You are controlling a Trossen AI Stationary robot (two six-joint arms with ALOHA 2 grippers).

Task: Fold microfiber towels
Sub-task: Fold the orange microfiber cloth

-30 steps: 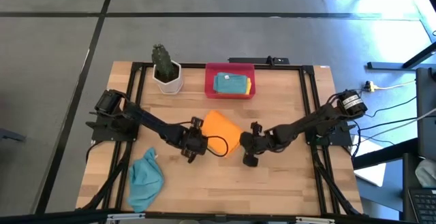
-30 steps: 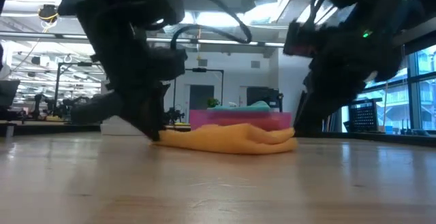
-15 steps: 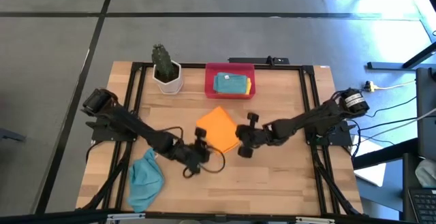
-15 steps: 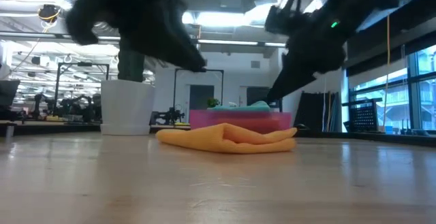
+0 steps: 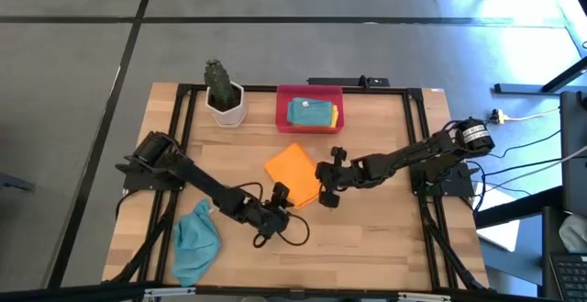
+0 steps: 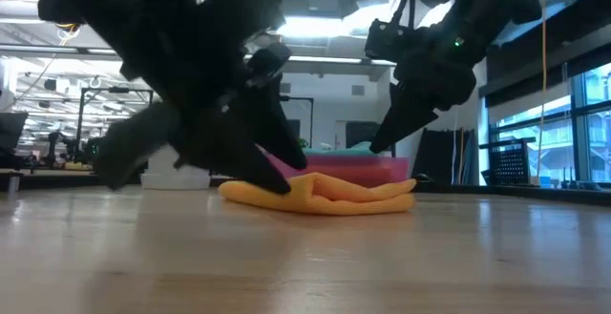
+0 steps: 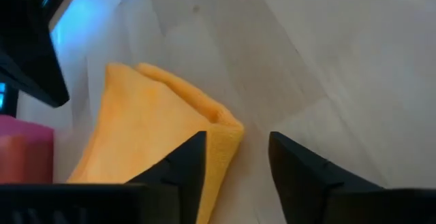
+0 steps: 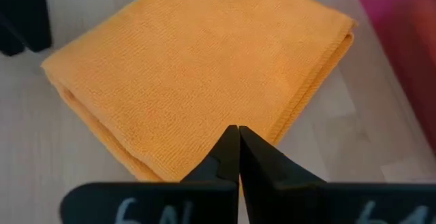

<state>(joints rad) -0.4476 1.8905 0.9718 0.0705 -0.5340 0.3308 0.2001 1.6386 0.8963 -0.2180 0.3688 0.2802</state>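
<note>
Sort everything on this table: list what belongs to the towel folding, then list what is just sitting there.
Belongs to the job:
- orange towel, folded, mid-table
- teal towel, crumpled, near front left
- folded towels in the red tray
- left gripper, open beside the orange towel
- right gripper, shut at the orange towel's edge

Just sitting there:
- potted cactus
- red tray

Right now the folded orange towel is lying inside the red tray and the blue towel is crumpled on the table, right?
Not quite. The folded orange towel is lying on the wooden table, in front of the red tray, not inside it; the high view shows this. The rest is right: the blue towel is crumpled on the table.
</note>
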